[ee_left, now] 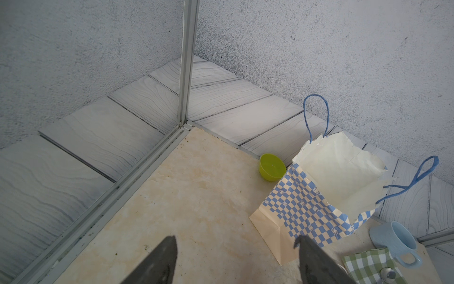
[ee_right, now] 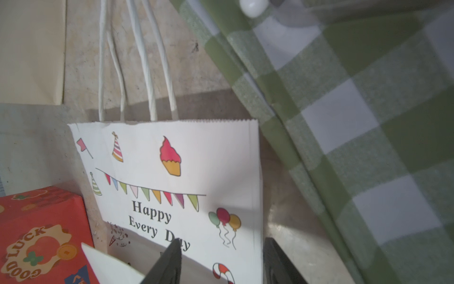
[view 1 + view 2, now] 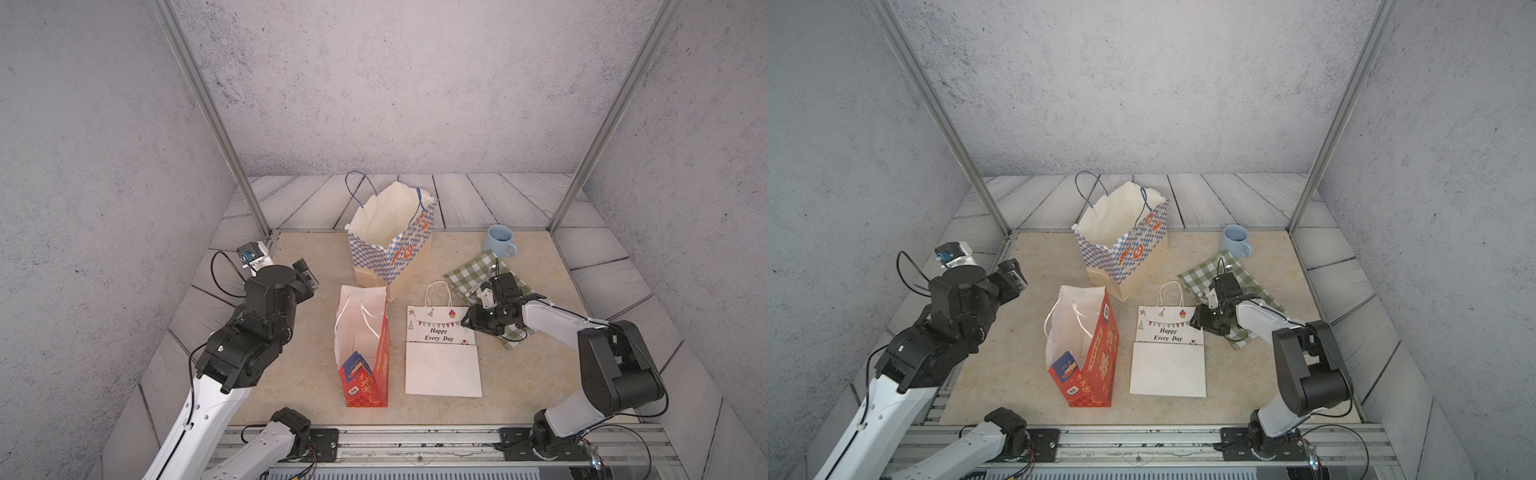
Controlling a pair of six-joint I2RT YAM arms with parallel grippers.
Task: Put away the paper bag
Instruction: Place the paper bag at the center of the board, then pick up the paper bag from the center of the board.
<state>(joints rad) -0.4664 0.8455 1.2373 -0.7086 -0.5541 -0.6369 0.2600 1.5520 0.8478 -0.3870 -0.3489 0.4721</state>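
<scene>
A white paper bag (image 3: 442, 357) (image 3: 1169, 365) printed "Happy Every Day" lies flat and folded on the table right of centre. My right gripper (image 3: 467, 322) (image 3: 1196, 320) is low at the bag's right edge and open. In the right wrist view the right gripper (image 2: 222, 248) has one finger over the bag (image 2: 172, 184) and the other over bare table, so the edge runs between them. My left gripper (image 3: 305, 276) (image 3: 1011, 280) (image 1: 237, 246) hangs open and empty above the table's left side, pointing at the back left corner.
A red paper bag (image 3: 365, 353) (image 3: 1088, 357) (image 2: 36, 233) stands open left of the white one. A blue checked bag (image 3: 390, 237) (image 3: 1121, 241) (image 1: 319, 196) stands open at the back, with a green bowl (image 1: 271, 167) behind it. A blue mug (image 3: 500, 240) and green checked cloth (image 3: 473, 270) sit back right.
</scene>
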